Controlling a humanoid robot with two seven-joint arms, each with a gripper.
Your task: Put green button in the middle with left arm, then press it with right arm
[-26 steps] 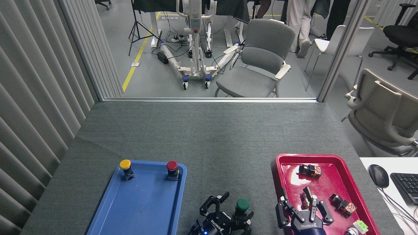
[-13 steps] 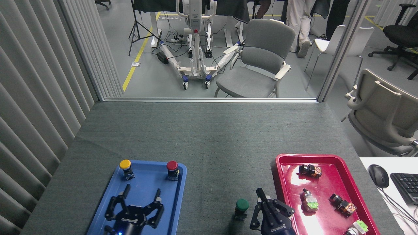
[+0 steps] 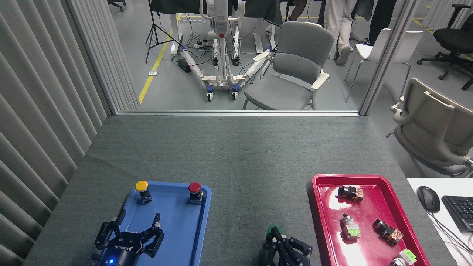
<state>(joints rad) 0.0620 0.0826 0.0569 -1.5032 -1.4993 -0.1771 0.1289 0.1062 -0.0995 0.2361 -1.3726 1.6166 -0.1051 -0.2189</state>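
Grey felt worktop is carrying the blue tray, over which the left claw is hovering spread and empty. Right claw, closure unclear, is covering the green button mid-worktop; an off-centre press risks tipping it.

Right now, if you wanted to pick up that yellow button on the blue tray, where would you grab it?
Probably by the short dark body under the cap of the yellow button, fingers coming from above: it stands upright, and the cap overhangs.
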